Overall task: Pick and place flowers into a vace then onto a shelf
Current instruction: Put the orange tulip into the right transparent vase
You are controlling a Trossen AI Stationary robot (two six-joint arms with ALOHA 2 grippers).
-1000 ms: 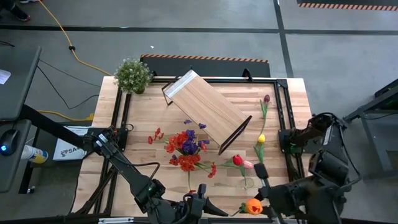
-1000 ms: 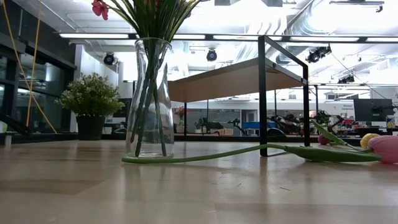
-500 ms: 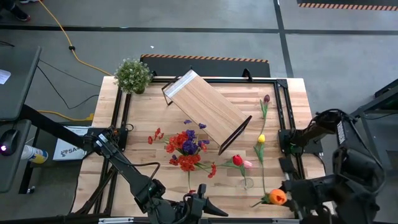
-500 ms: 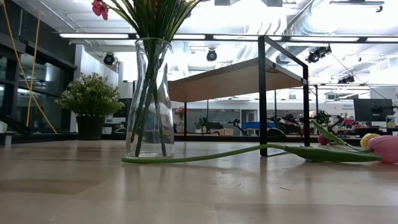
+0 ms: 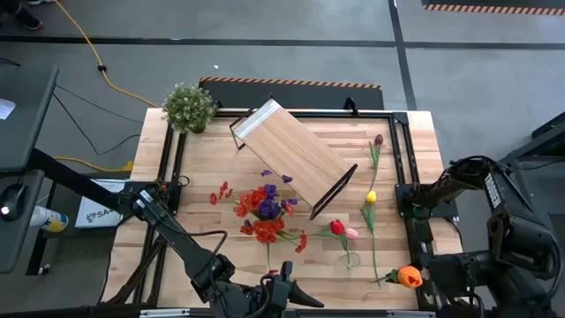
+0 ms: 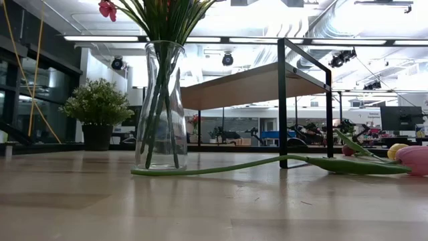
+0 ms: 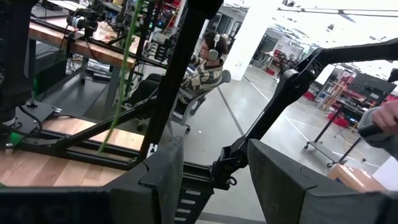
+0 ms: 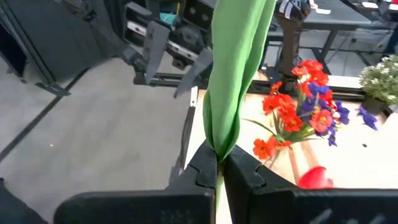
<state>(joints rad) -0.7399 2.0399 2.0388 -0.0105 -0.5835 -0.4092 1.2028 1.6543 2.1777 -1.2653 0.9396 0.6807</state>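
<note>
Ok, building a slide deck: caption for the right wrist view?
Right gripper shut on a green tulip stem, with the vase bouquet beyond on the table.

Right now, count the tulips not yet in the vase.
5: the orange tulip held in the right gripper; maroon, yellow, red and pink lie on the table. Others may be hidden.

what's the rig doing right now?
The right gripper is shut on the green stem of an orange tulip, held at the table's near right corner. A glass vase already holds red and purple flowers. More tulips lie on the table, and the shelf stands behind the vase. The left gripper waits, open, at the near edge.
</note>
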